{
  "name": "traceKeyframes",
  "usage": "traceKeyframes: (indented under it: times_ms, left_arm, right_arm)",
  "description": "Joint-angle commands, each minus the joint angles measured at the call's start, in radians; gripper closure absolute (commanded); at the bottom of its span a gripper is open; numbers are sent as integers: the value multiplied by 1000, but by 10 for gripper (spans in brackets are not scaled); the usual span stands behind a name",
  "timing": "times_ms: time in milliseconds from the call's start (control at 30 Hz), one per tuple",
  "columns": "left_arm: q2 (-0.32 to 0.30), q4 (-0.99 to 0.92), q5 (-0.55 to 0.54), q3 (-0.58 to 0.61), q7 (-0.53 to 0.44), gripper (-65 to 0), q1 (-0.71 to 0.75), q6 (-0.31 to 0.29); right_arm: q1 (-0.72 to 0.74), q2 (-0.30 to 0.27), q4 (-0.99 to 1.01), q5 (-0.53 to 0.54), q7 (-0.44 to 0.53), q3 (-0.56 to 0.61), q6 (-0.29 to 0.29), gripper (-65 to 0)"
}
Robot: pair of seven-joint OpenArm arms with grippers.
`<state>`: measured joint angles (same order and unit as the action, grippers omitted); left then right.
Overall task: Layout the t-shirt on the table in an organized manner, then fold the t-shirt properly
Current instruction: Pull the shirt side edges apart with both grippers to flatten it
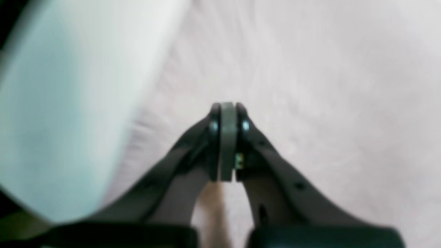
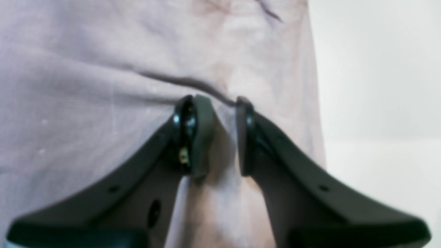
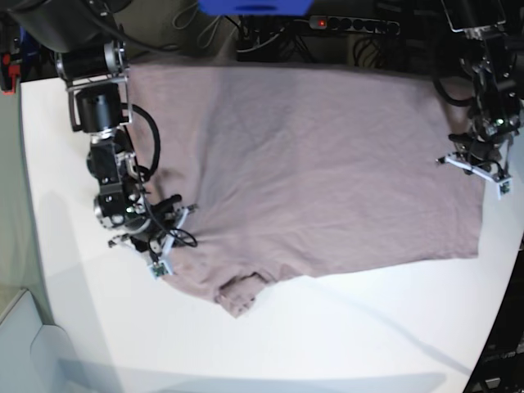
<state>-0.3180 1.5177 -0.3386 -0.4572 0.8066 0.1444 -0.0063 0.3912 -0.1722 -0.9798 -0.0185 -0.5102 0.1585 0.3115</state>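
T-shirt (image 3: 327, 164) lay spread across the far half of the table (image 3: 344, 344), mostly flat, with a small bunched flap at its near edge. Judged: layout nearly complete, smoothing in hand; no fold made yet.

Left fingers (image 1: 227, 113) were pressed fully together, poised over the cloth near its edge; no fabric visible between them. Right fingers (image 2: 215, 103) stood partly apart, straddling a raised crease of the t-shirt close to its side edge, fabric bulging between them. Whether they truly pinched it, could not tell.
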Motion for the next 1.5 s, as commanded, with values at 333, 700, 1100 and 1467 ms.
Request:
traceKeyframes:
  times_ms: [333, 700, 1100, 1467]
  left_arm:
    - [-19, -280, 2, 104, -40, -4, -197, 1]
    - [-20, -590, 2, 271, -207, -4, -480, 2]
    - [-53, -116, -9, 177, 63, -4, -317, 2]
    - [-20, -58, 0, 74, 15, -4, -59, 1]
  right_arm:
    - [157, -82, 259, -30, 152, -7, -13, -133]
    - [271, -177, 327, -30, 262, -10, -15, -133]
    - [-140, -203, -413, -28, -43, -159, -8, -133]
    - [-392, -111, -518, -24, -155, -184, -8, -131]
